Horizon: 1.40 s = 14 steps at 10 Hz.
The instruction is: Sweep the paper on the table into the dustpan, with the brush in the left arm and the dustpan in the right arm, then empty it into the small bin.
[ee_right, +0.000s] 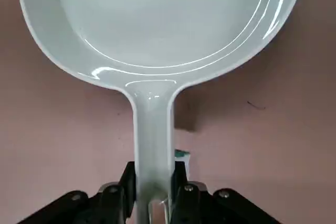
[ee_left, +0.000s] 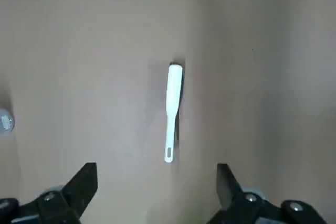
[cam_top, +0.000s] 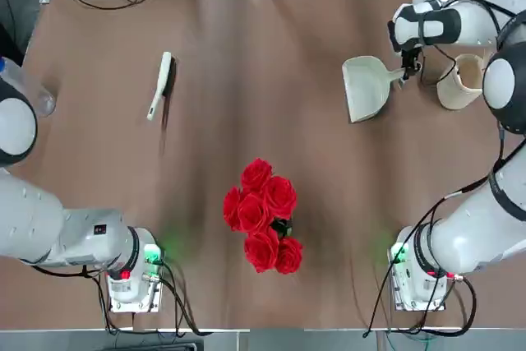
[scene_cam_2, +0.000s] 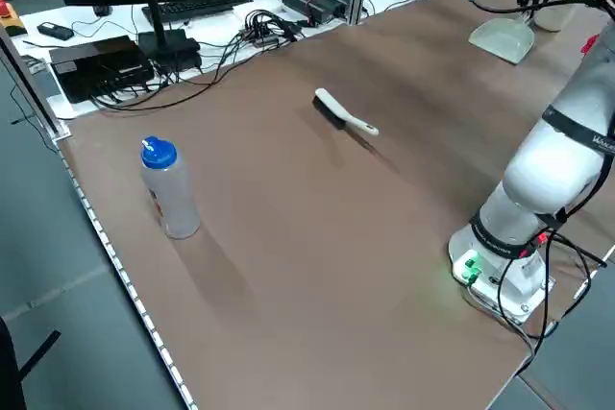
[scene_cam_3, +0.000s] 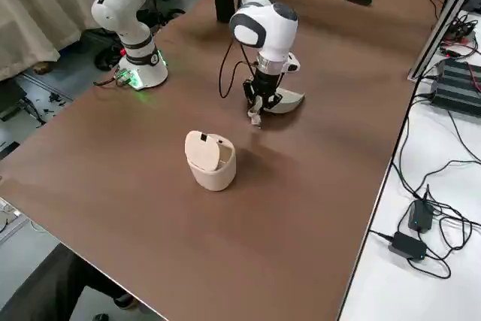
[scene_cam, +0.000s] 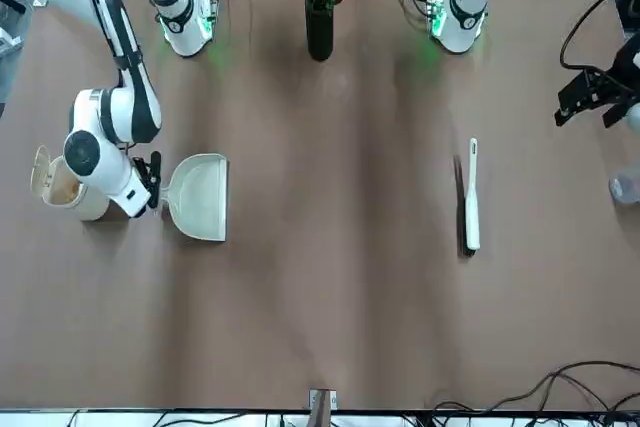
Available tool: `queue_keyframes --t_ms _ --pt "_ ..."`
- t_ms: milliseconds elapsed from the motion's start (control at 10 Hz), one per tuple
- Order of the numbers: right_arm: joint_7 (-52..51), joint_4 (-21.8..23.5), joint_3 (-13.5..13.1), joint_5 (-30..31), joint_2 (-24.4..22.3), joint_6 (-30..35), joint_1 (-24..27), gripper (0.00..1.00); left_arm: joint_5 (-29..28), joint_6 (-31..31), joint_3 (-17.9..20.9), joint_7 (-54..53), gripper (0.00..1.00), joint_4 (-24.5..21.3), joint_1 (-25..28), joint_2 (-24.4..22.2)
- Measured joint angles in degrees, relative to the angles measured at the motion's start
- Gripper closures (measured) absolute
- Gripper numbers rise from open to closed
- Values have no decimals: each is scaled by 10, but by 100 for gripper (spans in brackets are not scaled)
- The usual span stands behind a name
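Observation:
The cream dustpan (cam_top: 366, 86) lies flat on the brown table (cam_top: 263, 55) at the far right, mouth toward the middle. My right gripper (cam_top: 408, 67) is shut on its short handle (ee_right: 153, 129), with the fingers (ee_right: 126, 187) pressed against both sides. The small bin (cam_top: 460, 81) stands just beyond that gripper, lid tipped up. The white brush (cam_top: 162, 84) lies alone on the far left of the table. My left gripper (ee_left: 156, 187) hangs open high above the brush (ee_left: 173, 108), holding nothing. The paper shows by my right gripper's fingers.
A bunch of red roses (cam_top: 263, 215) in a dark vase (scene_cam: 319, 22) stands between the arm bases. A clear bottle with a blue cap (scene_cam_2: 168, 189) stands near the left edge. Cables and electronics (scene_cam_2: 144, 50) lie beyond the far edge.

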<state>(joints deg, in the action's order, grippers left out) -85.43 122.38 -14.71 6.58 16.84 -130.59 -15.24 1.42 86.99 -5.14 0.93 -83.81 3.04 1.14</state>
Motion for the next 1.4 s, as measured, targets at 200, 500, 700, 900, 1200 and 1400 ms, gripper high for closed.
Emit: queue_keyframes --t_ms 200,500,700,900,1200,1400 --pt "1 0 0 -9 1 -1 -4 55 0 -2 6 0 0 0 0 0" --pt "2 -4 1 -19 1 -2 -10 10 -3 -3 8 0 0 -2 13 3" --pt "5 -28 -1 -30 1 42 -10 0 -4 -10 9 -27 0 -3 22 13" --pt "47 -129 -6 -73 -1 203 -4 0 -5 -19 10 -43 0 -3 25 20" --pt "184 -284 -7 -79 -6 368 3 0 -6 -22 5 -6 0 -3 20 21" --pt "207 -314 -8 -78 -6 402 6 0 -6 -23 4 -2 0 -3 15 22"
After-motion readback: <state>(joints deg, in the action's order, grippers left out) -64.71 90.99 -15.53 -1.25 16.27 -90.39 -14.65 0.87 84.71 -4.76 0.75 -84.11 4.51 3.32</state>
